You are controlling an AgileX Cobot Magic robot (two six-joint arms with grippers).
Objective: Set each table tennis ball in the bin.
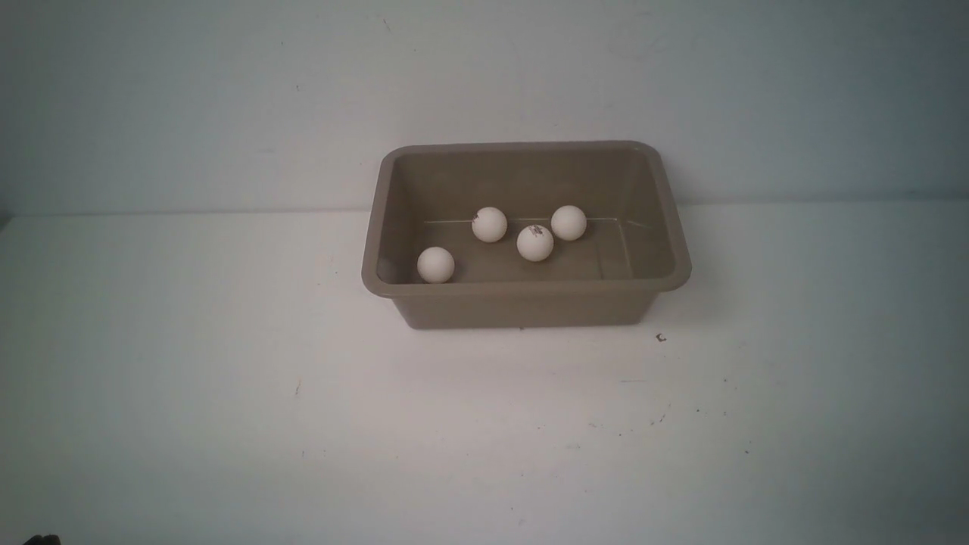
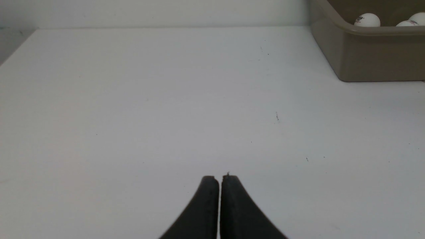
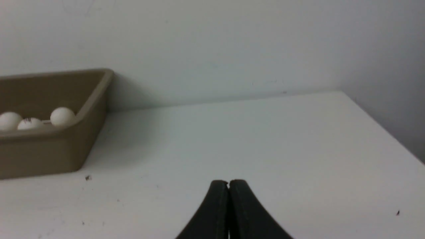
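Observation:
The tan-brown bin (image 1: 522, 303) stands on the white table against the back wall. Several white table tennis balls lie inside it: one at the front left (image 1: 435, 265), one at the back left (image 1: 489, 224), one in the middle (image 1: 534, 242), one at the back right (image 1: 568, 222). The bin also shows in the left wrist view (image 2: 372, 59) and the right wrist view (image 3: 43, 156). My left gripper (image 2: 219, 179) is shut and empty, low over bare table, well away from the bin. My right gripper (image 3: 228, 183) is shut and empty, apart from the bin.
The white table (image 1: 227, 393) has small dark specks, one (image 1: 661, 337) by the bin's front right corner. The table's right edge (image 3: 391, 132) shows in the right wrist view. A dark part (image 1: 42, 540) sits at the front view's lower left corner.

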